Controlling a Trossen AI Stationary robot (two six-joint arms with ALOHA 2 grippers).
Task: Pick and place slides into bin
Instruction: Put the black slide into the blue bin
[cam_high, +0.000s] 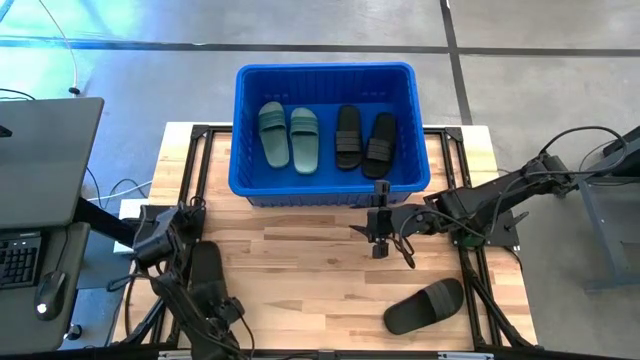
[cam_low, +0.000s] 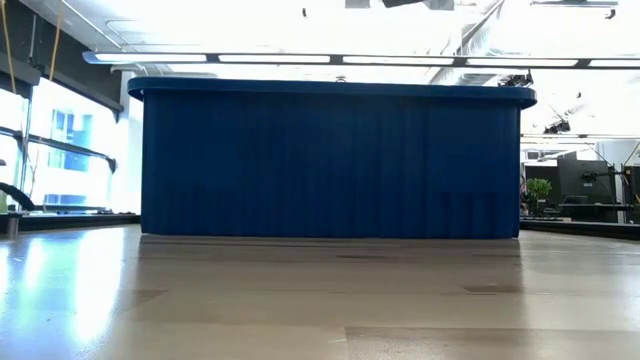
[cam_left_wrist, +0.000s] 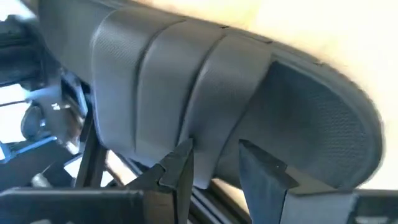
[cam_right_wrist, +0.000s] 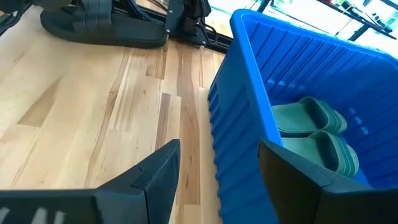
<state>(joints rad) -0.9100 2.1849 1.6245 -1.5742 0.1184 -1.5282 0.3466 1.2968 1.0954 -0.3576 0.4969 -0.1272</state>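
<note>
High view: four slides lie in the bin (cam_high: 325, 75); left gripper (cam_left_wrist: 214, 165), fingers apart, straddles a black slide (cam_left_wrist: 236, 93) and must close; right gripper (cam_right_wrist: 217, 162) hovers released.

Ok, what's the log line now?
bin: four slides inside | right black slide on table | right end effector open by bin | left end effector at left black slide
</note>
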